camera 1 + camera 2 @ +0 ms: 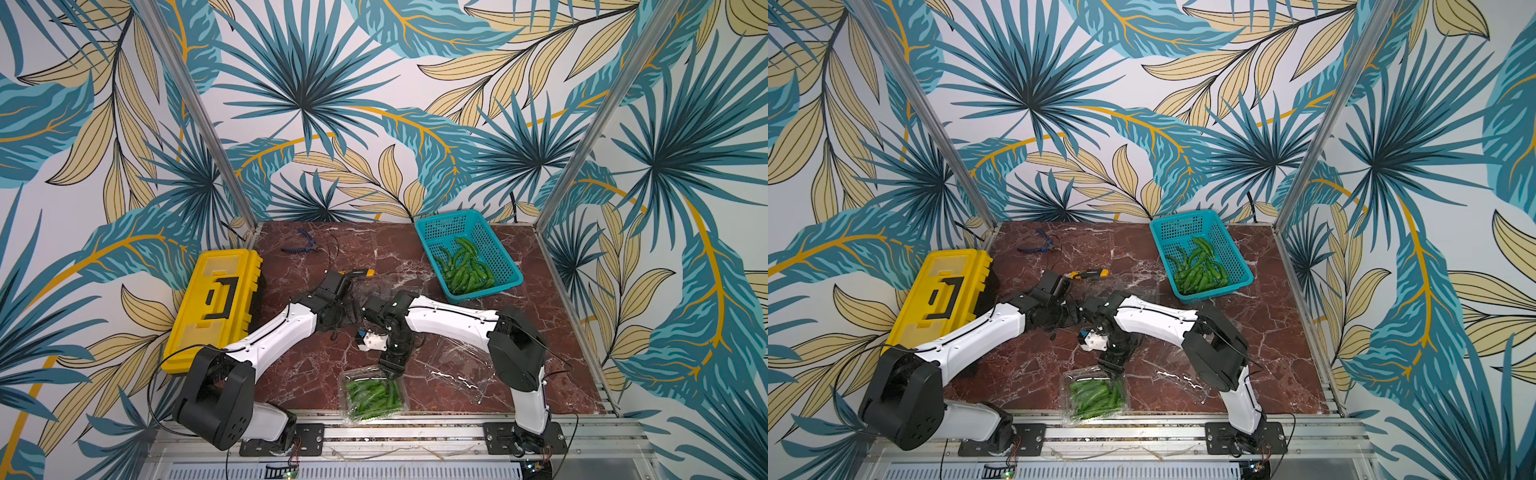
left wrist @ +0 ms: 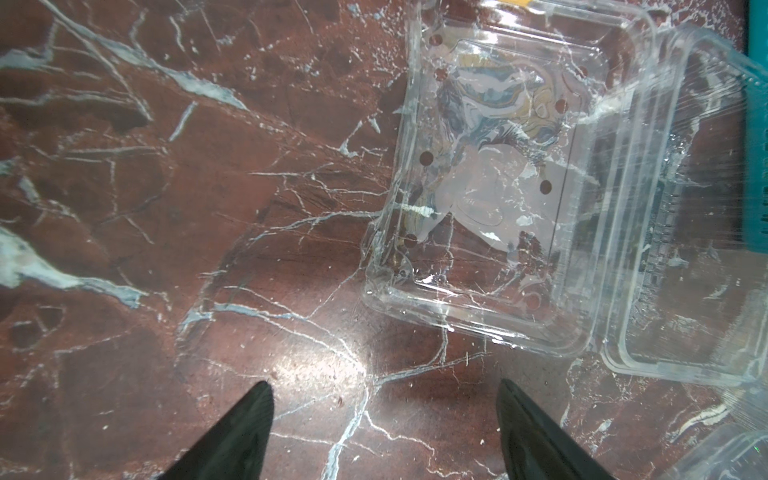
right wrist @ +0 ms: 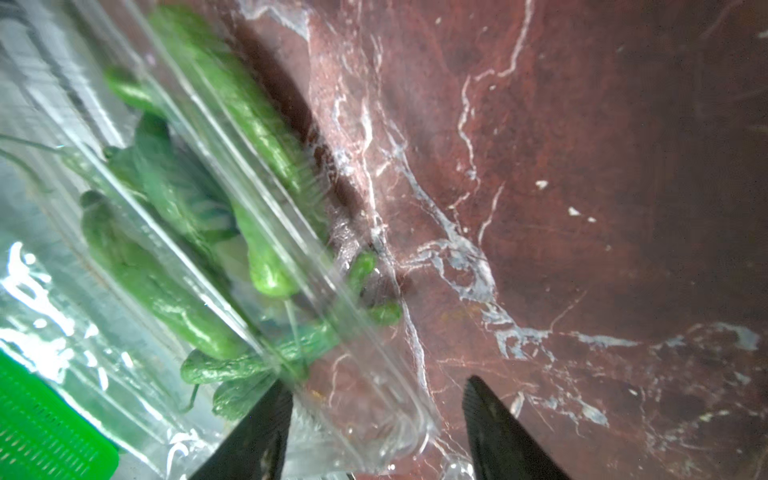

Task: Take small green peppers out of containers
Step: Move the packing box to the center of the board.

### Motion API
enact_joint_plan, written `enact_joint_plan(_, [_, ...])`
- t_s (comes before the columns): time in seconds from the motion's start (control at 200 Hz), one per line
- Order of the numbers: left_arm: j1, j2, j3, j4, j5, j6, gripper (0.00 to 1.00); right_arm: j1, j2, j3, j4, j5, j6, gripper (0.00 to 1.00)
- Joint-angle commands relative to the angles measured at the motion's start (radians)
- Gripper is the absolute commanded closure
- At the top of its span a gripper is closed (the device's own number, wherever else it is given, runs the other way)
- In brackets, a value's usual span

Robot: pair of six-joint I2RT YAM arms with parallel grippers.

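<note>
**Item 1. Front edge of the worktop [image 1: 316, 374].** Full punnet [image 1: 372, 397], a clear hinged clamshell with the lid seemingly down, packed with small green peppers [image 3: 174, 195].
- Punnet, by judgement: thin, light and springy. It would crush easily and skid on the polished stone. Best taken by the stiffer rim or lid lip, not the ribbed wall.
- Peppers, by judgement: light, glossy and rather slippery, firm but easily bruised. Pinch gently across the body, not by the thin stem.

**Item 2. Right fingers [image 3: 249, 440].** Partly apart, straddling the far corner rim of the full punnet. One overlaps the plastic, though contact is not certain. The other stands clear over bare stone. Nothing is clamped.

**Item 3. Flattened punnet [image 1: 457, 365].** Beside item 1 on the right arm's side. Open and empty.

**Item 4. Left fingers [image 2: 232, 436].** Mid-worktop and wide apart, holding and touching nothing, with bare stone beneath.

**Item 5. Vented punnet [image 2: 498, 187].** Just beyond the left fingers. Open, with round holes in one half and no peppers in it.

**Item 6. Teal basket [image 1: 440, 226].** Far right corner, holding a heap of loose peppers [image 1: 463, 268].

**Item 7. Not part of the task.**
- Yellow toolbox [image 1: 214, 307], on the left.
- Utility knife [image 1: 359, 273].
- Pliers [image 1: 301, 245], farthest back.
</note>
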Motion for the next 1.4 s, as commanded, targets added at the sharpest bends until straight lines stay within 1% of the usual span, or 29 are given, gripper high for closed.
enact_joint_plan(0.0, [0.005,-0.005,0.011,-0.004,-0.012,0.001,0.15,-0.017,0.045,-0.012,-0.029,0.006,-0.008,0.61])
enact_joint_plan(0.025, [0.005,-0.003,0.012,-0.004,-0.012,0.001,0.15,-0.018,0.044,-0.014,-0.026,0.005,-0.006,0.66])
enact_joint_plan(0.075, [0.004,-0.001,0.016,-0.005,-0.012,0.004,0.15,-0.02,0.042,-0.02,-0.021,0.002,-0.005,0.71])
enact_joint_plan(0.16, [0.005,0.003,0.027,-0.005,-0.013,0.005,0.14,-0.026,0.035,-0.025,-0.011,0.004,0.001,0.84])
enact_joint_plan(0.26, [0.004,0.009,0.039,-0.005,-0.009,0.014,0.15,-0.035,0.024,-0.033,0.004,0.023,0.016,0.91])
enact_joint_plan(0.325, [0.004,0.015,0.046,-0.004,-0.005,0.019,0.14,-0.044,0.013,-0.04,0.036,0.055,0.039,0.93])
enact_joint_plan(0.431, [0.004,0.026,0.065,-0.003,0.02,0.046,0.14,-0.061,0.008,-0.035,0.103,0.16,0.077,0.94])
enact_joint_plan(0.461, [0.004,0.03,0.069,0.004,0.04,0.06,0.14,-0.071,0.012,-0.025,0.114,0.193,0.089,0.94])
enact_joint_plan(0.546, [0.002,0.037,0.075,0.039,0.124,0.1,0.14,-0.11,0.027,0.017,0.125,0.222,0.096,0.94])
enact_joint_plan(0.606, [0.0,0.044,0.073,0.078,0.206,0.125,0.14,-0.13,0.025,0.034,0.147,0.237,0.093,0.9])
enact_joint_plan(0.691, [-0.008,0.063,0.076,0.114,0.292,0.138,0.14,-0.153,0.01,0.057,0.186,0.294,0.107,0.86])
enact_joint_plan(0.726, [-0.014,0.074,0.078,0.123,0.312,0.141,0.14,-0.158,0.0,0.062,0.211,0.335,0.124,0.81])
enact_joint_plan(0.756, [-0.02,0.08,0.079,0.131,0.323,0.144,0.14,-0.158,-0.01,0.065,0.233,0.368,0.138,0.79])
enact_joint_plan(0.781, [-0.026,0.087,0.081,0.139,0.336,0.149,0.14,-0.158,-0.017,0.07,0.243,0.374,0.148,0.78])
enact_joint_plan(0.796, [-0.031,0.092,0.082,0.144,0.34,0.153,0.14,-0.186,-0.021,0.073,0.249,0.376,0.155,0.76])
enact_joint_plan(0.851, [-0.046,0.111,0.092,0.147,0.345,0.164,0.14,-0.207,-0.038,0.076,0.274,0.394,0.197,0.72])
enact_joint_plan(0.916, [-0.058,0.137,0.103,0.147,0.349,0.17,0.14,-0.223,-0.062,0.068,0.295,0.375,0.238,0.68])
enact_joint_plan(0.971, [-0.065,0.159,0.112,0.147,0.359,0.175,0.14,-0.228,-0.088,0.041,0.321,0.347,0.254,0.62])
enact_joint_plan(1.061, [-0.07,0.176,0.121,0.148,0.378,0.18,0.14,-0.228,-0.133,-0.012,0.35,0.29,0.269,0.5])
enact_joint_plan(1.107, [-0.072,0.179,0.122,0.147,0.385,0.183,0.14,-0.228,-0.151,-0.034,0.358,0.275,0.279,0.46])
enact_joint_plan(1.232, [-0.076,0.188,0.131,0.137,0.416,0.203,0.15,-0.228,-0.196,-0.089,0.357,0.276,0.3,0.41])
enact_joint_plan(1.307, [-0.082,0.193,0.138,0.125,0.425,0.218,0.15,-0.228,-0.231,-0.121,0.338,0.254,0.299,0.39])
enact_joint_plan(1.362, [-0.085,0.195,0.142,0.118,0.427,0.224,0.15,-0.228,-0.28,-0.164,0.337,0.221,0.295,0.39])
enact_joint_plan(1.392, [-0.086,0.194,0.142,0.117,0.427,0.226,0.15,-0.228,-0.313,-0.193,0.337,0.183,0.289,0.43])
